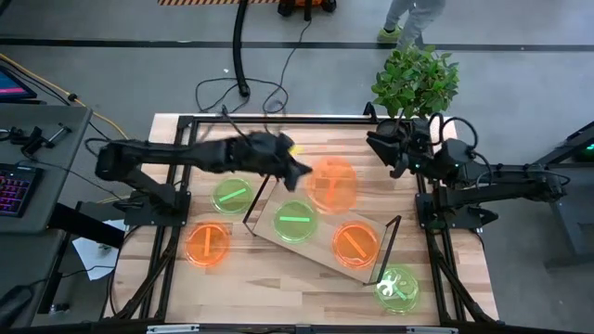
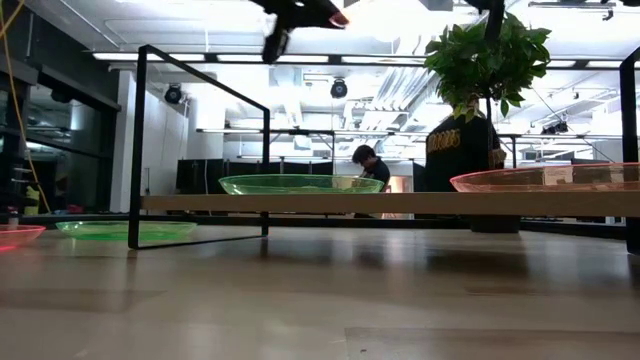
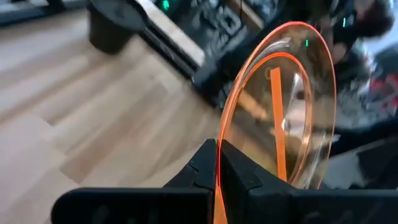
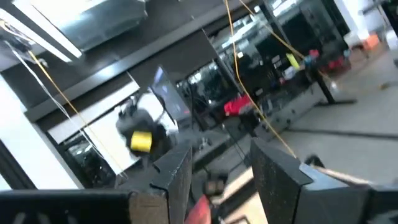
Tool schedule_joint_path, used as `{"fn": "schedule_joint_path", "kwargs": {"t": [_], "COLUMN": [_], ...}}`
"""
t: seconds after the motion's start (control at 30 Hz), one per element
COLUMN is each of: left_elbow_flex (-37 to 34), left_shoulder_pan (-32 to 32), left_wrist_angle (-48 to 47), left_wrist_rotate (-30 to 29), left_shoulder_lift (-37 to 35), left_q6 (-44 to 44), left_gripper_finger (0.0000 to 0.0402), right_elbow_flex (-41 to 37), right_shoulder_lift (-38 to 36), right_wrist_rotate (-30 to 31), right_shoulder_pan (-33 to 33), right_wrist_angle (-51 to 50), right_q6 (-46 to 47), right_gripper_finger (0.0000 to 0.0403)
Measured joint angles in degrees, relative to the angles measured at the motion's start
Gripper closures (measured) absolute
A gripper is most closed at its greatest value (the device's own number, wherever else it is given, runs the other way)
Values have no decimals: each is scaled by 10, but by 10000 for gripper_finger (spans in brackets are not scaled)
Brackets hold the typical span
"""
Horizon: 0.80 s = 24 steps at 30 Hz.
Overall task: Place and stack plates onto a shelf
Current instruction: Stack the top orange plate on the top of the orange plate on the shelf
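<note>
Shelf [image 1: 320, 243]: light-wood board with a black upright at each short end, lying skewed on the table, its long axis running from just below the left gripper [image 1: 302, 170] down and away toward the table's near right corner. It carries a green plate [image 1: 295, 221] almost straight under that gripper and an orange plate [image 1: 354, 241] farther along the board.

Held plate [image 1: 331, 183]: neon orange, carried above the table just beyond the left gripper's tips, over the shelf's upper edge. In the left wrist view the plate [image 3: 280, 112] stands on edge, its face turned sideways and its bright bar running along the line of the fingers [image 3: 242, 171], which are pressed together on the rim.

Handling, as a judgement: thin translucent plastic, so light, fairly stiff, probably slick. The rim is the only real purchase, and an edge pinch lets it swing, so it needs tipping flat before release.

Loose plates, all flat: green [image 1: 231, 195] beside the left arm, orange [image 1: 207, 243] farther toward the table's front, green [image 1: 397, 288] past the shelf's far end (this one marked with a cross).

Right gripper [image 4: 217, 165]: parked well off at the table's right rear by the plant [image 1: 416, 79], fingers spread, apparently empty, though the wrist view is cluttered.
</note>
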Motion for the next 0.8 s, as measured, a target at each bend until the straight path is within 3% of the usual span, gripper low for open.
{"fn": "schedule_joint_path", "kwargs": {"t": [0.27,0.53,0.8], "left_elbow_flex": [17,17,18], "left_shoulder_pan": [-57,-88,-96], "left_wrist_angle": [21,137,194], "left_wrist_rotate": [-6,-8,-8], "left_shoulder_lift": [105,205,256], "left_q6": [41,-4,3], "left_gripper_finger": [401,401,401], "right_elbow_flex": [0,0,0], "right_shoulder_lift": [0,-1,0], "right_wrist_rotate": [0,0,0], "right_shoulder_pan": [0,0,0], "right_wrist_angle": [8,15,15], "right_q6": [-16,1,16], "right_gripper_finger": [258,258,258]}}
